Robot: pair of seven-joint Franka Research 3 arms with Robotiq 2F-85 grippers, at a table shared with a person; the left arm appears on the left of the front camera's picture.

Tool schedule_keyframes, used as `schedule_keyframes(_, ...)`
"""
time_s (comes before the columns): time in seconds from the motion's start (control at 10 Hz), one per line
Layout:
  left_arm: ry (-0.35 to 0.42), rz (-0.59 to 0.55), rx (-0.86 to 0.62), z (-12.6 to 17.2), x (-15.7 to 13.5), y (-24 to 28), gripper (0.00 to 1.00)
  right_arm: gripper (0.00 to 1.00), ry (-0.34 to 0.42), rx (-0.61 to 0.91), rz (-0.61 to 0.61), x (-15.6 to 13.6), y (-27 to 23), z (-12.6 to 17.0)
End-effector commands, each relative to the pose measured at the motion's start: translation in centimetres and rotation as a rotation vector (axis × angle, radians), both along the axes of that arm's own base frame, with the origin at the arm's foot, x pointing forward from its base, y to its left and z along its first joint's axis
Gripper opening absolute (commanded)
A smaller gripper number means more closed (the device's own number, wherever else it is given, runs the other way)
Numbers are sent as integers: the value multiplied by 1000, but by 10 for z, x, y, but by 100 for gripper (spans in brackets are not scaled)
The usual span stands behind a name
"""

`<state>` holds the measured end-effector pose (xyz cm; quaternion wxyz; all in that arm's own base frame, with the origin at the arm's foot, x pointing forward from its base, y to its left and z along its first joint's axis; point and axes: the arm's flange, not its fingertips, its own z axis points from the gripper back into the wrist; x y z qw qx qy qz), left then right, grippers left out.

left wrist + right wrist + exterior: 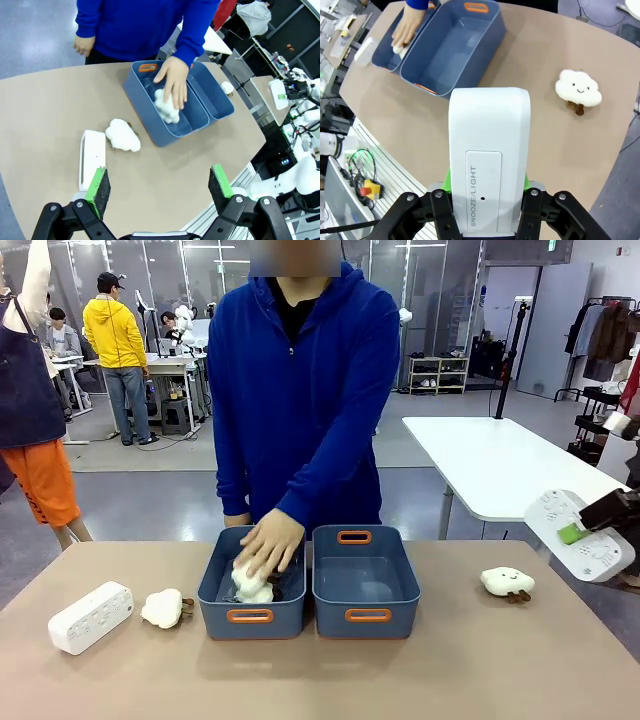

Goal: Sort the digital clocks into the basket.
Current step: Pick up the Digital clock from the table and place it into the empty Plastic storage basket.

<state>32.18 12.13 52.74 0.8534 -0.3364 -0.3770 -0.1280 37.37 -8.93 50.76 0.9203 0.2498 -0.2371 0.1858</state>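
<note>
One white digital clock (90, 617) lies flat on the table's left side, also in the left wrist view (91, 159), just ahead of my open left gripper (159, 185), which hovers above the table. The second digital clock (489, 155) is held up in the air off the table's right edge, where my right gripper (487, 182) is shut on it; the front view shows it too (585, 533). Two blue-grey baskets stand side by side mid-table. The right basket (366, 585) is empty. In the left basket (222, 585) a person's hand (270, 540) presses on a cream plush.
A cream plush toy (163, 608) lies between the left clock and the left basket. Another cloud-shaped plush (507, 583) sits right of the baskets, seen as well from the right wrist (578, 89). The person stands at the far edge.
</note>
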Motion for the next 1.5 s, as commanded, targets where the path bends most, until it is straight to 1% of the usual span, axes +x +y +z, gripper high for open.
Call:
schedule_keyframes(0.0,-19,-20,-12,1,2,2,100,15,-27,-32,-47,13,37,11)
schedule_keyframes(0.2,-19,-20,-12,1,2,2,100,15,-27,-70,-57,22,96,17)
schedule_keyframes(0.4,-19,-20,-12,1,2,2,100,15,-30,-128,-103,40,160,7)
schedule_keyframes(0.5,-19,-20,-12,1,2,2,100,15,-45,-170,-145,52,196,-7)
schedule_keyframes(0.6,-19,-20,-12,1,2,2,100,15,-39,-179,-165,60,223,-19)
schedule_keyframes(0.8,-19,-20,-12,1,2,2,100,15,-45,-230,-144,78,269,-51)
schedule_keyframes(0.9,-19,-20,-12,1,2,2,100,15,-59,-256,-169,94,288,-70)
schedule_keyframes(1.0,-19,-20,-12,1,2,2,100,15,-49,-262,-166,104,301,-84)
schedule_keyframes(1.1,-19,-20,-12,1,2,2,100,15,-24,-267,-162,115,312,-95)
schedule_keyframes(1.2,-19,-20,-12,1,2,2,100,15,2,-304,-171,121,317,-106)
schedule_keyframes(1.3,-19,-20,-12,1,2,2,100,15,45,-324,-170,129,319,-121)
schedule_keyframes(1.4,-19,-20,-12,1,2,2,100,15,68,-321,-159,131,320,-127)
